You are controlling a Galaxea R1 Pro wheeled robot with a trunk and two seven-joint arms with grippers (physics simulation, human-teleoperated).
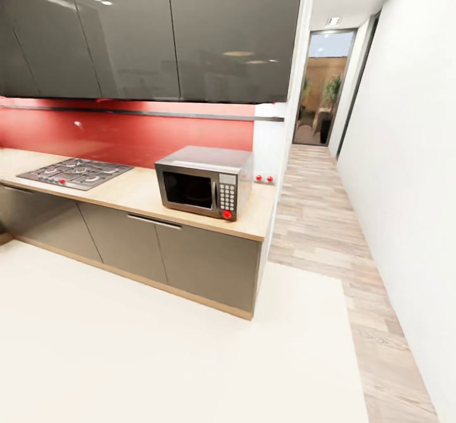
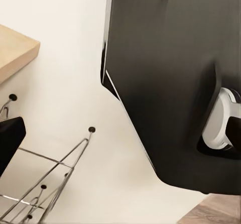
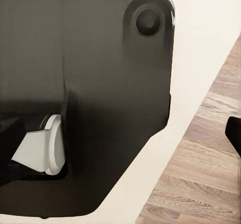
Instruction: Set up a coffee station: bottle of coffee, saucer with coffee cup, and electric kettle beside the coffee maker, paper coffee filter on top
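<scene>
Here the robot faces the countertop [image 1: 136,190] end, beside a hallway.

On the countertop stand a microwave [image 1: 204,182] near the end and a hob [image 1: 76,173] further along — dark wall cabinets [image 1: 152,30] hang above a red backsplash [image 1: 120,135]. No coffee things are on this stretch. The wrist views look down on the robot's dark base [image 3: 85,98] over the pale floor [image 1: 158,359]; in the left one a chair's wire legs stand close. Whether the claws are open or closed — I cannot tell.

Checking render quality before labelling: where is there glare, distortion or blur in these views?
Head view: ceiling lights glare on the glossy upper cabinets, and wide-angle distortion tilts the countertop and microwave. Both wrist views: soft focus on the robot's dark base.
</scene>
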